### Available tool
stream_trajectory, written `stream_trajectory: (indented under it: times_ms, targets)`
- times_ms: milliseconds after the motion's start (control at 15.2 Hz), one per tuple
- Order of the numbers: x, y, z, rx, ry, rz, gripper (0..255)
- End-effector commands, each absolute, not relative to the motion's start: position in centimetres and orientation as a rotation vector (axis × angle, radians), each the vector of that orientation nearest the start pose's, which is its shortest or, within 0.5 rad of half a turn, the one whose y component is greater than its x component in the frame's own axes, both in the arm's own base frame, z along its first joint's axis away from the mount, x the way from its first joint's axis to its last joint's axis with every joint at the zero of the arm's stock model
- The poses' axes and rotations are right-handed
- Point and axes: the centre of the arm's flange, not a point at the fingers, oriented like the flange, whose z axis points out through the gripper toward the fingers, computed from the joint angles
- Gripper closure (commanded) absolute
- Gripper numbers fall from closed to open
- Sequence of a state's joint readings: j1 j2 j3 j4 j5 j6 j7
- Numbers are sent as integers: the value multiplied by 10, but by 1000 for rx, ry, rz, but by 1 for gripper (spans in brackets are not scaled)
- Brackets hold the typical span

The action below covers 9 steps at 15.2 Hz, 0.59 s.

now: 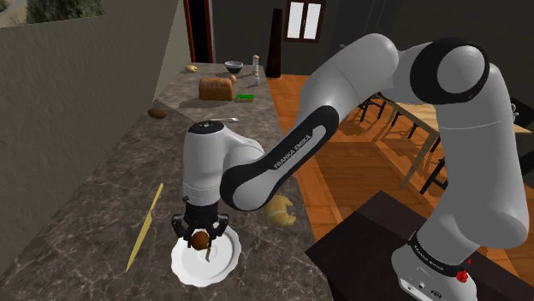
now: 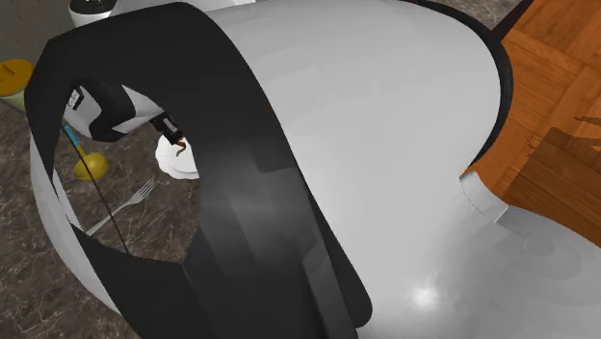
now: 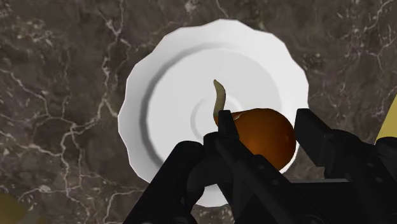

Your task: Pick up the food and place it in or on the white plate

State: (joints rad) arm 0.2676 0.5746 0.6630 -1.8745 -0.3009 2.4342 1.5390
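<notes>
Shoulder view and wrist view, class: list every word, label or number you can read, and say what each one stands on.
"FRANKA EMIKA": light letters running along a black band on the arm.
Small dark lettering on the arm's base: too small to read.
The white plate and the brown food clasped in the gripper: no writing on either.

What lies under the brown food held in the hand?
The white plate, on the dark marbled counter, lies under the brown food that the hand clasps. The food and black fingers cover part of the plate, so contact cannot be judged.
</notes>
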Motion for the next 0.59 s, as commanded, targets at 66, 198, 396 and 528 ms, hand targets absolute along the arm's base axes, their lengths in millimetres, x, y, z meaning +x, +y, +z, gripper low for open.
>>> stream_trajectory:
  times_ms: [66, 198, 396, 528]
  targets:
    - [411, 498, 256, -2887, 720, 117, 255]
    - [411, 498, 246, -2887, 720, 117, 255]
    - [411, 498, 230, -2887, 720, 117, 255]
    - [411, 498, 219, -2887, 720, 117, 255]
